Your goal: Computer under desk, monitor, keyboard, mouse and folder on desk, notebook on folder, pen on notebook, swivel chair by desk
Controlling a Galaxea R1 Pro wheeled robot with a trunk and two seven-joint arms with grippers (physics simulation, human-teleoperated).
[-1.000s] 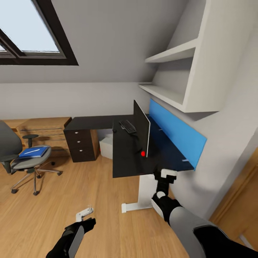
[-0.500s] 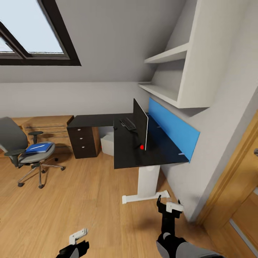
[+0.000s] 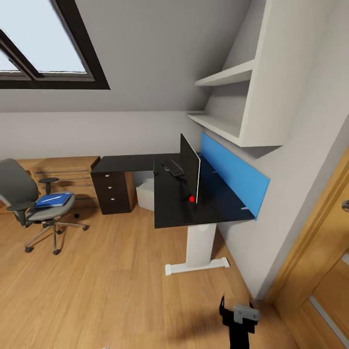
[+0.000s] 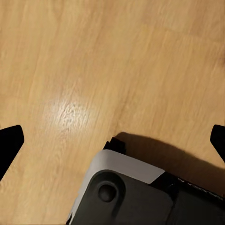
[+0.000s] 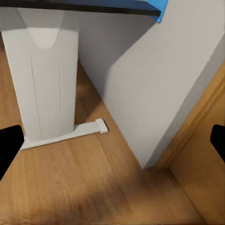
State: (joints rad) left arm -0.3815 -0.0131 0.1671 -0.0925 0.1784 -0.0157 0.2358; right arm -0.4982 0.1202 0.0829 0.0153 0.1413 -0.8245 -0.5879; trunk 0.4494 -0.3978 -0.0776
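Standing at the centre of the frame, the L-shaped glossy black desk (image 3: 174, 208) carries the wide black flat monitor (image 3: 190, 168) edge-on, with the slim dark keyboard (image 3: 173, 167) beside it toward the back. Beneath the desk's inner corner sits the pale grey-white computer tower (image 3: 145, 195). At middle left, well apart across open wooden floor (image 3: 106, 286), the grey swivel chair (image 3: 34, 206) holds the bright blue folder (image 3: 53, 199) on its seat. The desk's white leg (image 5: 44, 89) stands near the grey wall. At lower right, the right gripper (image 3: 237, 312) shows spread fingers; the left gripper (image 4: 112, 140) hangs over bare floor, fingers wide apart.
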